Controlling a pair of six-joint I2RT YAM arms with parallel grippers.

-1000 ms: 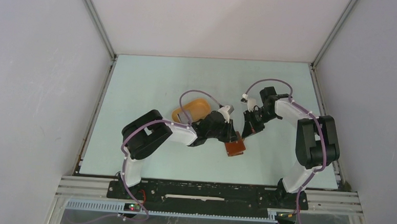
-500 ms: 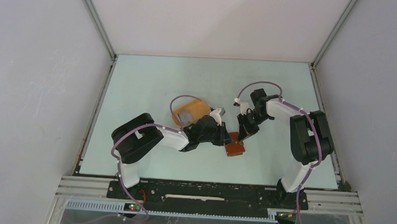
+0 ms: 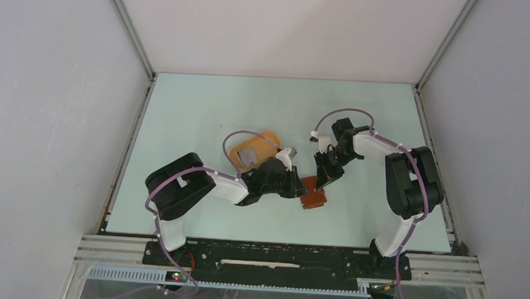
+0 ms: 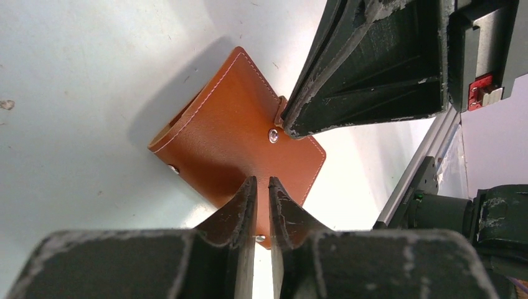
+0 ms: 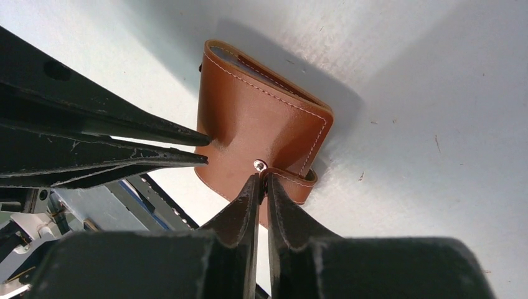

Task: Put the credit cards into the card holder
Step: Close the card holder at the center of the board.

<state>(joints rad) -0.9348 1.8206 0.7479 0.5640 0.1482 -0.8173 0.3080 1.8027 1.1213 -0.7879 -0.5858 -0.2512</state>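
- Brown wallet [image 3: 314, 198] lies folded.
- My left hand [image 4: 262, 182], at its 10 o'clock, is almost closed; hold unclear.
- My right hand [image 5: 262, 179], at 1 o'clock: same slit, hold unclear.

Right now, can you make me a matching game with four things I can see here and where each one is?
Things:
1. reddish-brown leather card holder
2. orange-yellow oval tray
3. flat grey credit card
4. black two-finger right gripper

Places:
A. lying in the tray
B. tips at the card holder's silver snap
C. folded, on the pale green table
D. back-left of the card holder, something inside it

Pairs: 1-C, 2-D, 3-A, 4-B
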